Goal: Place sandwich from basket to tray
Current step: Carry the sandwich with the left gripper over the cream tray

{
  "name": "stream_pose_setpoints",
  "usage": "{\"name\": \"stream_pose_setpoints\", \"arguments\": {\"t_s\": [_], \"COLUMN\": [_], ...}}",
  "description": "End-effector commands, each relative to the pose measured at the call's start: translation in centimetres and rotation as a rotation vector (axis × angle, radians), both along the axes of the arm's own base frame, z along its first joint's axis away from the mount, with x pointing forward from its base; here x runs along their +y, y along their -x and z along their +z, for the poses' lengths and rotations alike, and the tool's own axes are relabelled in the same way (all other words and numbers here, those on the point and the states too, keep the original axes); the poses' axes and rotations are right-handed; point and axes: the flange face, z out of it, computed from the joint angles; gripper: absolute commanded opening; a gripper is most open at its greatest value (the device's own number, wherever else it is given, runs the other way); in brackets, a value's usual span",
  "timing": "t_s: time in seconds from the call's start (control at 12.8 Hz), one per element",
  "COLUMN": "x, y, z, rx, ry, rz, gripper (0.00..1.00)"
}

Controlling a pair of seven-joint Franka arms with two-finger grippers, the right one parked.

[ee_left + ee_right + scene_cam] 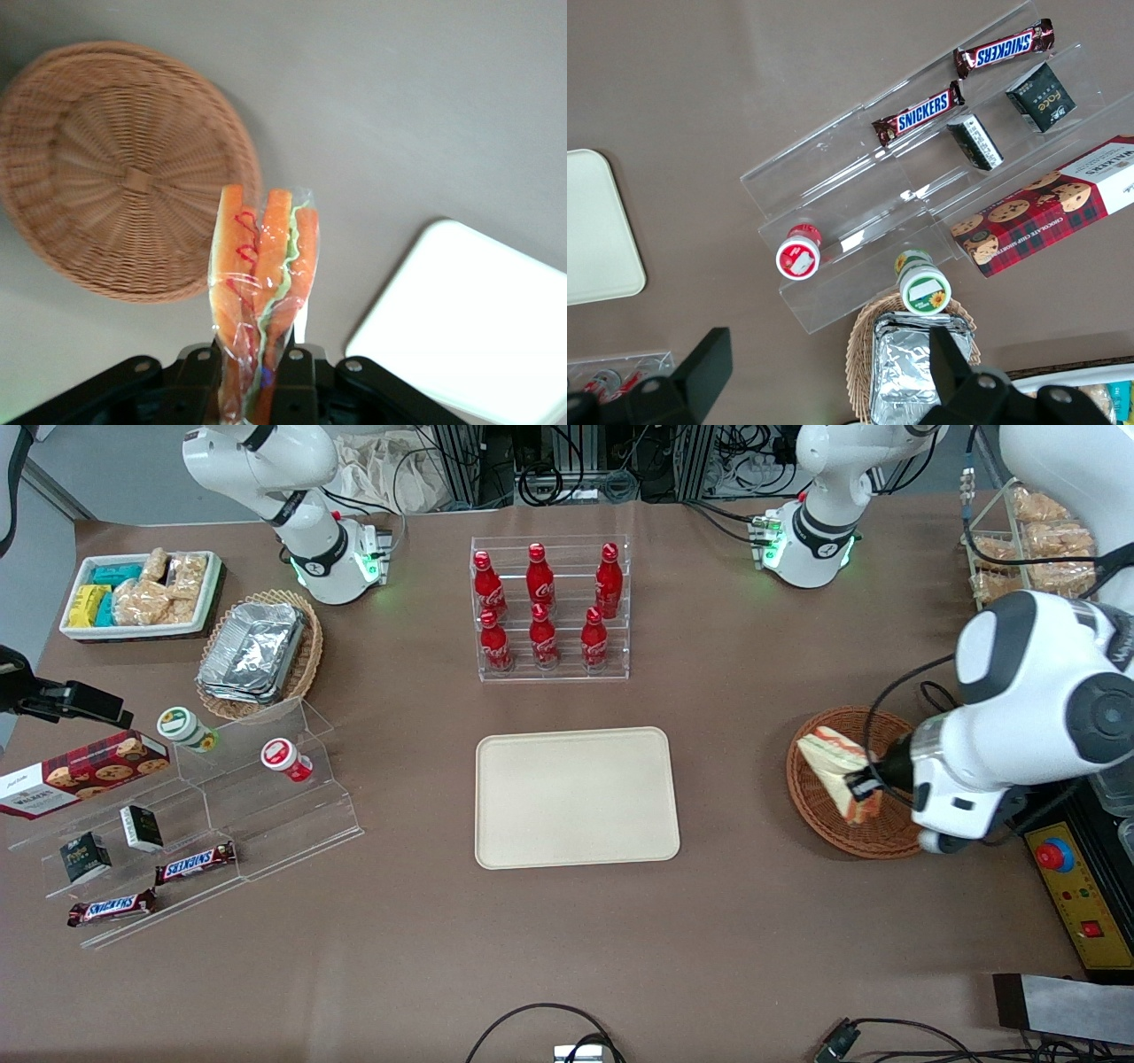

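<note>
- As the sandwich (261,283) stands upright between the jaws of the gripper (252,376), the jaws are clenched on its wrapped lower end, and its long axis runs straight out from them.
- In the wrist view the basket (115,168) shows no sandwich in it, so I judge that the sandwich is lifted clear, hanging above the rim of the basket (828,828) that faces the tray.
- From the gripper (864,784) the tray (576,797) lies sideways toward the parked arm's end of the desk (567,957), at about the same nearness to the front camera, with a strip of bare desk between basket and tray.
- The coming move is therefore, in my judgement, a level carry along that line, and then a lowering onto the tray.
- Farther from the camera stands a rack of red bottles (549,607), well apart from this path.
</note>
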Motion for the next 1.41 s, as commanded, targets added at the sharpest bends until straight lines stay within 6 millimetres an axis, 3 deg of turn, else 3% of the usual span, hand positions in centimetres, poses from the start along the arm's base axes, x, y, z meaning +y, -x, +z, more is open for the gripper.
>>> {"name": "stream_pose_setpoints", "arguments": {"t_s": [0.0,0.24,0.31,0.63,0.94,1.33], "x": [-2.7,-8.7,-9.2,-15.4,-21.2,-25.2], "y": [-1.4,-0.9,-1.3,-0.4,0.4,1.7], "z": [2.6,1.3,0.2,-3.3,-9.2,-18.0], "rx": [-0.049,-0.039,-0.022,-0.006,-0.024,0.0], "ry": [0.072,0.056,0.063,0.084,0.057,0.023], "rz": [-0.066,-0.109,-0.099,-0.145,-0.169,-0.205], "gripper": [0.0,0.0,0.0,0.0,0.0,0.0]}}
